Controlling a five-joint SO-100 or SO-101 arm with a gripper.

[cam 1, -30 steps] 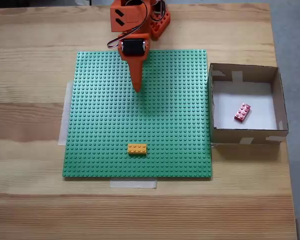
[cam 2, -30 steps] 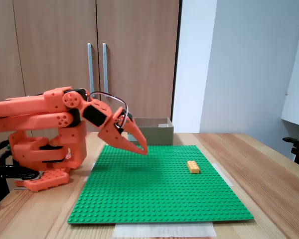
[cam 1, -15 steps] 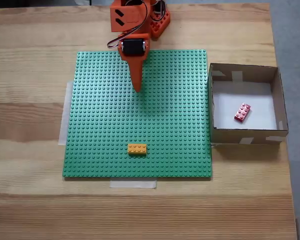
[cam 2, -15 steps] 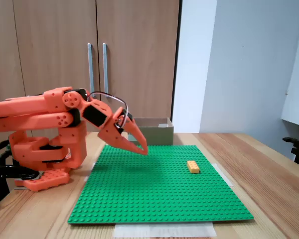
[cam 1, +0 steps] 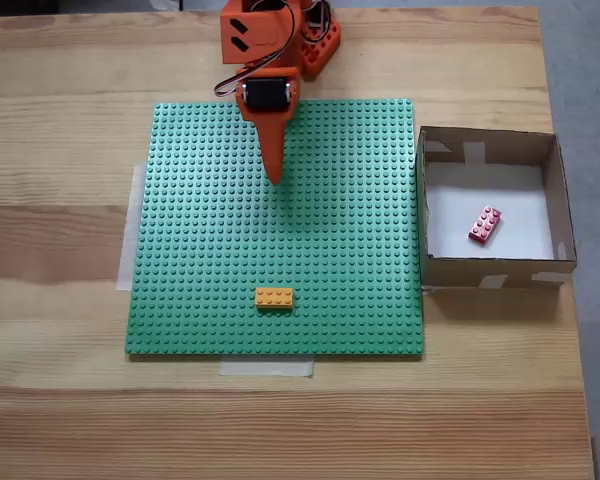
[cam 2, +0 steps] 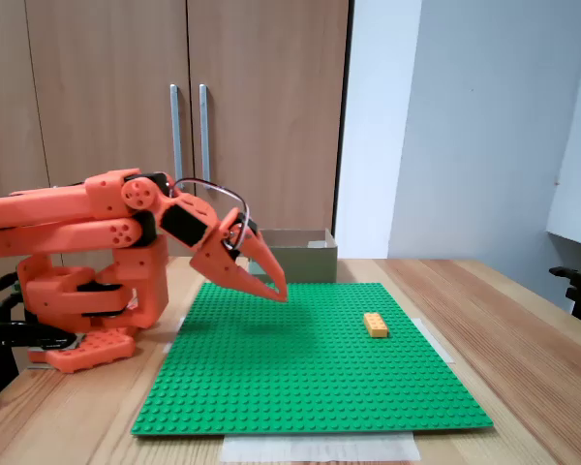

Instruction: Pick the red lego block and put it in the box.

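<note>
Red lego block (cam 1: pixel 485 225): small studded brick, lying flat, angled diagonally, inside box (cam 1: pixel 490 148). Box: square, open-topped brown cardboard, white floor.

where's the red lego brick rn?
In a fixed view from above, the small red lego brick lies on the white floor of the square brown cardboard box, right of the green studded baseplate.

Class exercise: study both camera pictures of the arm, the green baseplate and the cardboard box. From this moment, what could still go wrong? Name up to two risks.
1. The red lego block already lies inside the box, so another pick attempt might grab the yellow brick on the green baseplate instead.
2. The shut gripper hangs low over the baseplate in a fixed view; a careless move could scrape its studs.
</note>
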